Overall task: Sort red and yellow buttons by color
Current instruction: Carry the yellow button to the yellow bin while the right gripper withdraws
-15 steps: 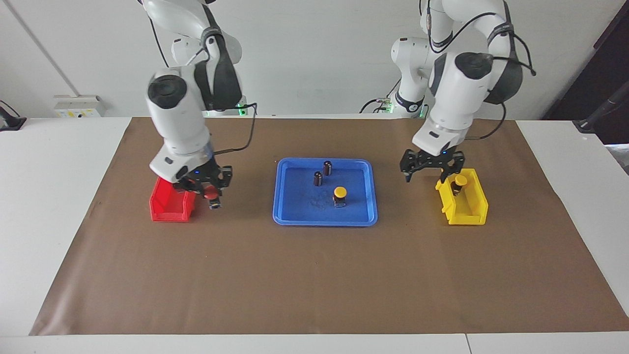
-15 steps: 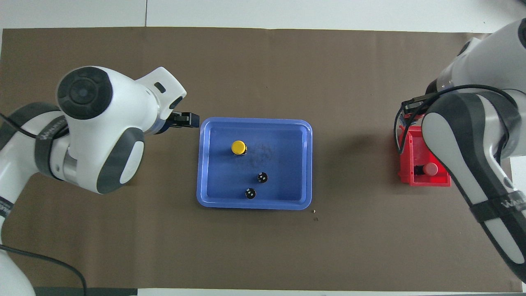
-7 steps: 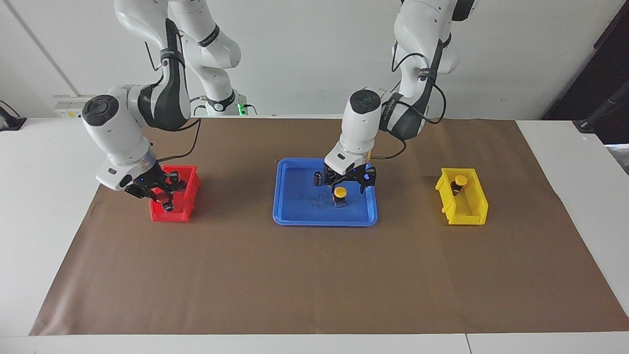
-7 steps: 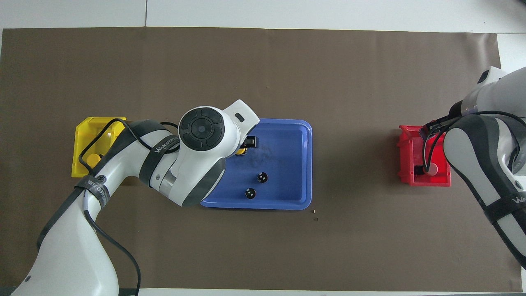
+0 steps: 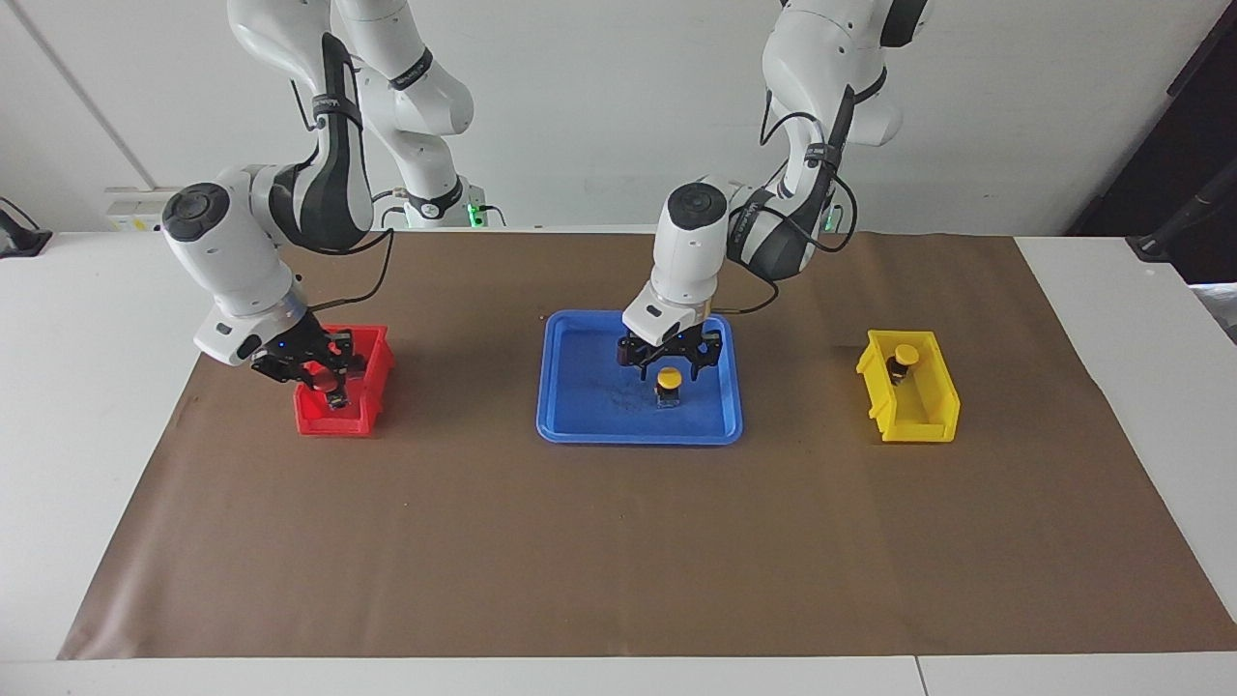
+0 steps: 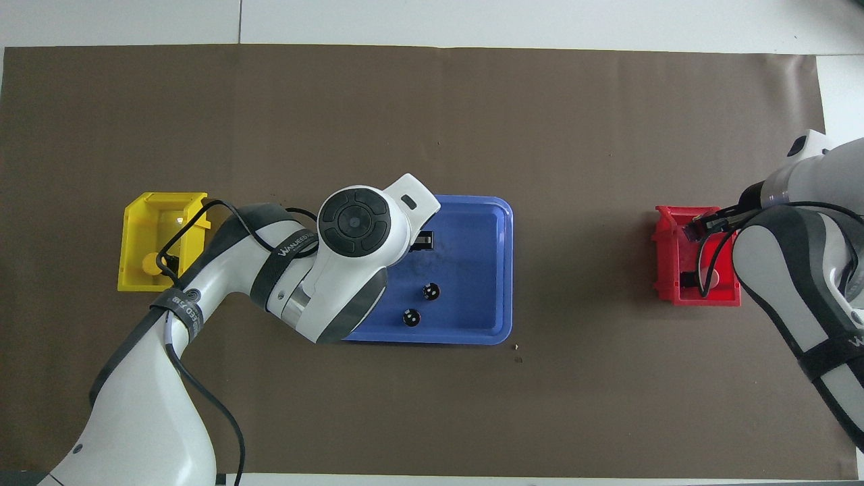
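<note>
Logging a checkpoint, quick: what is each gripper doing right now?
Left gripper: open, over the yellow button in the blue tray.
Right gripper: shut on a red button over the red bin.

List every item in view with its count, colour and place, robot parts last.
Tray: one, blue, mid-table on the paper.
Yellow button in the tray: one, yellow cap on a black base.
Dark cylinders: two, silvery tops, in the tray, nearer to the robots than that button.
Yellow bin: one, toward the left arm's end.
Yellow button in the yellow bin: one.
Red bin: one, toward the right arm's end.
Red buttons: two, one held over the red bin, one lying in it.
Brown paper: one sheet, covering the table.
Left gripper: open, over the tray's yellow button.
Right gripper: shut on a red button.
</note>
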You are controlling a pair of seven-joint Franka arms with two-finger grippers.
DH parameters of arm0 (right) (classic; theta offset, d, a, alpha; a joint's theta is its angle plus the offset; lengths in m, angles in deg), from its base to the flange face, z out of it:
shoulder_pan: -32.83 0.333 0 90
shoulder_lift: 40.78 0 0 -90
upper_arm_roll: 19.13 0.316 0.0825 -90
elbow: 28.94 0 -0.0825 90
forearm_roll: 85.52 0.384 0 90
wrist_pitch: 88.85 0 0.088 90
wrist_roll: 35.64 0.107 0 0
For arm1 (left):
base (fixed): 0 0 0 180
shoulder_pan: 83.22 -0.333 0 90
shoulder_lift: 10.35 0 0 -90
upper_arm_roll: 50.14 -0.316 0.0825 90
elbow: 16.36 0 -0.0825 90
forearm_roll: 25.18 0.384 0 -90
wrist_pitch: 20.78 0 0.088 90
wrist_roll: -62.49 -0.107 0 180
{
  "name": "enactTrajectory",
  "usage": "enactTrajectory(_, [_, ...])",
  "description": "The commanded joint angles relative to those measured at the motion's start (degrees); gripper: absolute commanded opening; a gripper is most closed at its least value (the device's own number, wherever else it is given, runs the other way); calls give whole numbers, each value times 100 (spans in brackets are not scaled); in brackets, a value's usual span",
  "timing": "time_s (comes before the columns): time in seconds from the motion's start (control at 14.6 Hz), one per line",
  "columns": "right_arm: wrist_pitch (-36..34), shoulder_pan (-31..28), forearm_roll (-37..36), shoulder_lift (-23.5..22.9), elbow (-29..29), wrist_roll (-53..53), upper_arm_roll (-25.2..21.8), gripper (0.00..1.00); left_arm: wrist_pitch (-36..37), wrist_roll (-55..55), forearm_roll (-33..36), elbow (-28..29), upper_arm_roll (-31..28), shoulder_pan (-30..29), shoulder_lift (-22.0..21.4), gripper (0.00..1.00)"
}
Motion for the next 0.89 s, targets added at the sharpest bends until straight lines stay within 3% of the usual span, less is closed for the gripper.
enactTrajectory(0.0, [492,-84,126,276,511,-181,70,11,-94,104,49,-62,-99,88,86,59])
enactTrajectory(0.14, [695,-58,126,285,634,-217,70,12,-77,122,57,-62,-90,71,86,9])
enactTrajectory(0.21, [765,-58,126,276,661,-217,61,12,-77,148,49,-63,-90,53,86,2])
enactTrajectory(0.27, [844,-76,126,267,687,-252,61,13,-51,201,49,-89,-90,36,86,1])
enactTrajectory(0.34, [828,-67,126,259,670,-365,61,21,45,210,49,-211,-90,18,86,1])
enactTrajectory(0.41, [784,-76,126,258,661,-375,61,42,290,201,40,-369,-90,9,86,1])
enactTrajectory(0.55, [670,-84,126,258,600,-393,53,65,879,166,22,-729,-107,-87,7,1])
enactTrajectory(0.82, [-436,-120,65,83,-242,-472,44,67,1926,-1007,13,-1064,-143,-1156,-449,1])
